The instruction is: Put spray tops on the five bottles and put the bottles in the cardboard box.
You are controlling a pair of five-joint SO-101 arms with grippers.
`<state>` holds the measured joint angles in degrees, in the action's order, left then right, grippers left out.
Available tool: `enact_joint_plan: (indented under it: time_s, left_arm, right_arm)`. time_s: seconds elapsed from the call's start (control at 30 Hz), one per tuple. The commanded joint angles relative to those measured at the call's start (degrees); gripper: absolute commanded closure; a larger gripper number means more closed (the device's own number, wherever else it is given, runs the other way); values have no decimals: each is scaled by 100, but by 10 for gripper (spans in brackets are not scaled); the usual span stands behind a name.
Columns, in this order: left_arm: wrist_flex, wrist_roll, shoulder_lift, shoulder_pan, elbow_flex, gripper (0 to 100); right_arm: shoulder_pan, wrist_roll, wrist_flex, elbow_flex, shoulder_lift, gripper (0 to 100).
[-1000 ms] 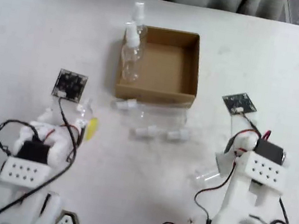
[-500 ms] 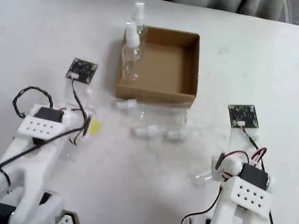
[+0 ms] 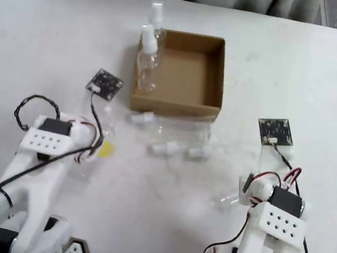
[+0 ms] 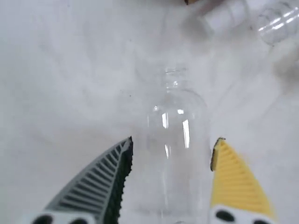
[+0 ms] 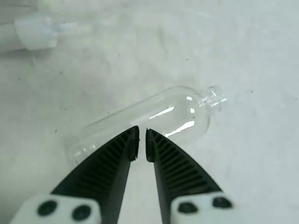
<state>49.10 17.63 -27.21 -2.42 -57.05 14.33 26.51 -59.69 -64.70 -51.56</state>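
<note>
Bottle point(image 4: 175, 119), clear, uncapped, lying on table point(image 3: 43, 29) near cardboard box point(image 3: 218, 77): left hand point(image 4: 174, 140) open, straddling it, not yet gripping. Second bottle point(image 5: 154, 114) likewise: right hand point(image 5: 142, 135) above, all but closed, empty. Risk: round plastic rolls or squirts free under an off-centre pinch

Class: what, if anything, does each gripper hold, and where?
Nothing looks gripped: the open left gripper straddles the body of a clear uncapped plastic bottle; the shut right gripper is empty.

Cardboard box point(image 3: 221, 71) standing open across its right half
Two capped bottles point(image 3: 148, 59) are crowding its left wall; loose spray tops point(image 3: 165, 148) are littering the table point(image 3: 306, 65) just before its front.
</note>
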Motion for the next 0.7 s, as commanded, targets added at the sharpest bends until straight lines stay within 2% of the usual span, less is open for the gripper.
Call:
enact_joint_plan:
  time_s: [0.0,0.17,0.4,0.67]
  left_arm:
    - [387,149,-4,4,677,736]
    - [1002,158,127,13,1442,736]
    - [1767,105,1323,13,2567,736]
    - [1618,97,2387,119,2840,736]
  right_arm:
    - [31,-62,84,35,-75,982]
    - [31,-62,84,35,-75,982]
    - [-163,-62,101,-35,-101,982]
    - [-268,-62,119,-123,-119,982]
